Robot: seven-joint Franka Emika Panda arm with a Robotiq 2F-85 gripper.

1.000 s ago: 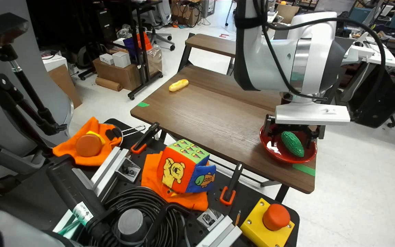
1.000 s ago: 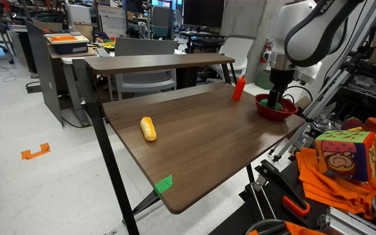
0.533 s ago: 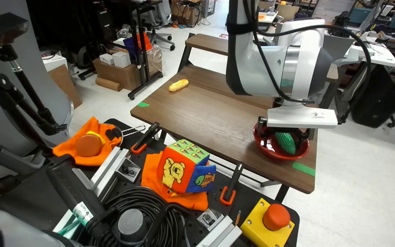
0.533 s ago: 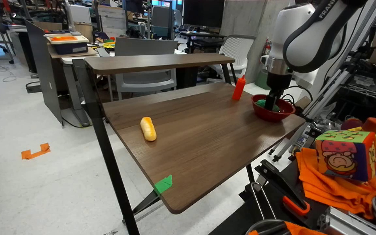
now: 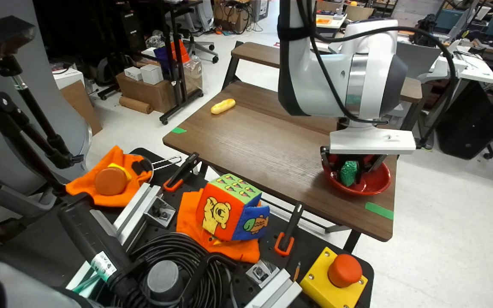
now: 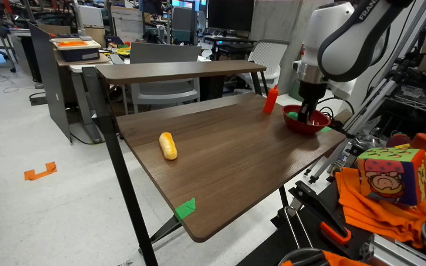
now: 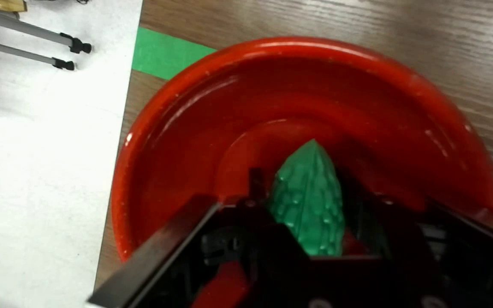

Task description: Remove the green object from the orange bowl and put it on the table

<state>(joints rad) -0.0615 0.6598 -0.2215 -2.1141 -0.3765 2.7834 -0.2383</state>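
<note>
Lettering (image 6: pixel 369 10) in an exterior view: pale capitals "FRAN" legible on the robot arm (image 6: pixel 342 59) — any further letters lost near the view's top edge. White label (image 5: pixel 103 265) on a black handle-shaped device (image 5: pixel 90 233) in an exterior view: print too small to read. Pale label (image 6: pixel 90 56) on a dark bin (image 6: pixel 71 56) in an exterior view — likewise illegible.
</note>
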